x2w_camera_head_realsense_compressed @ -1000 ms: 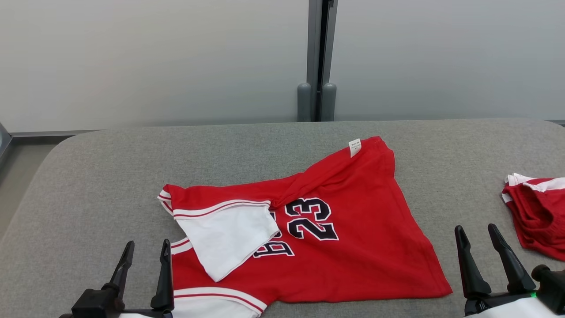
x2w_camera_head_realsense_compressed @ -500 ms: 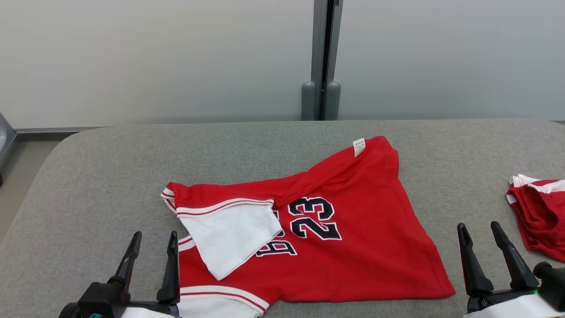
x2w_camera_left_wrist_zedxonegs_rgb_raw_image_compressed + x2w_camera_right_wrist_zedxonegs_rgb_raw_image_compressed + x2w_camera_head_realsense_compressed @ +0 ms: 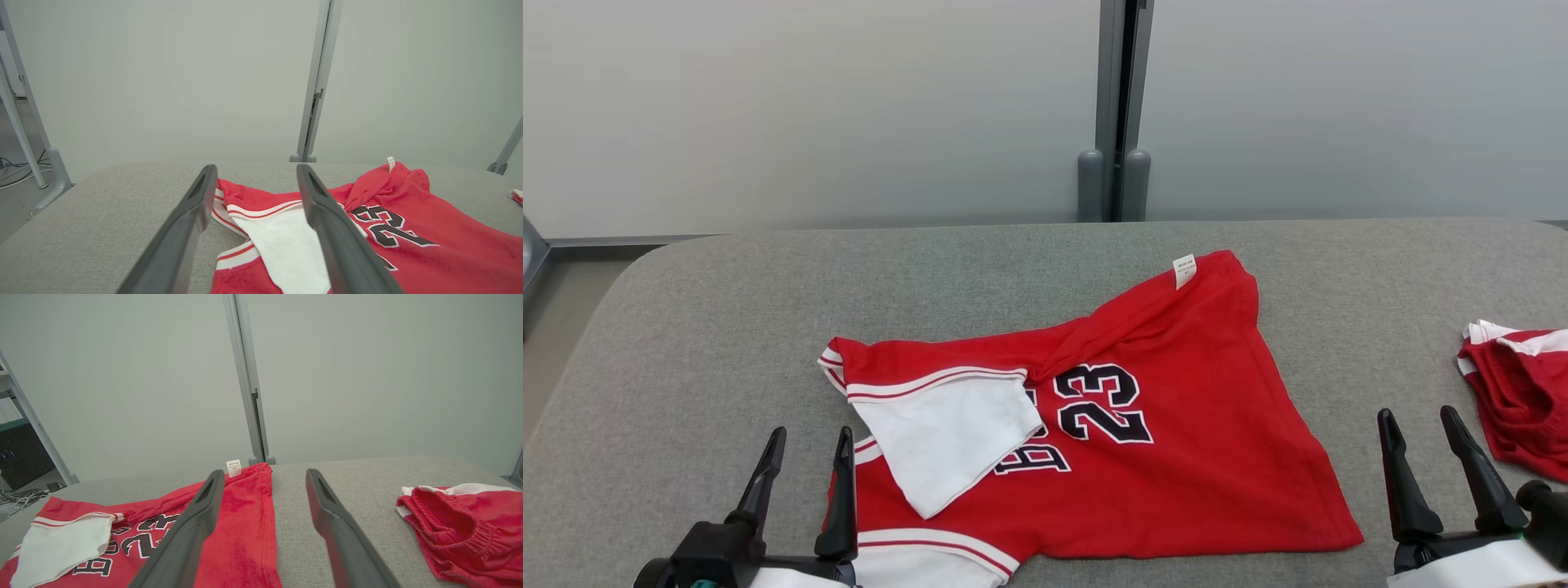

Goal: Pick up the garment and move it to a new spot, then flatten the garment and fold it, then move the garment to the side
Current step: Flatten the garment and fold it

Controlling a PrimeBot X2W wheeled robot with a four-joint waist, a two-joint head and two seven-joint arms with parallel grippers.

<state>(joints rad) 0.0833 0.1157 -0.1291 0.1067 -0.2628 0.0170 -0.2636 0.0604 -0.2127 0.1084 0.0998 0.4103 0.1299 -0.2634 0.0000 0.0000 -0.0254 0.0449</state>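
Both the left hand (image 3: pixel 811 434) and right hand (image 3: pixel 1416 413) stand released beside the red jersey (image 3: pixel 1184 465) lying rumpled on the counter (image 3: pixel 727 310); soft and light, it should drape limply, so pinch shoulder seams.

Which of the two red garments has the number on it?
The jersey in the middle, printed 23, white sleeve folded over it. The bunched red garment at the right edge shows no print.
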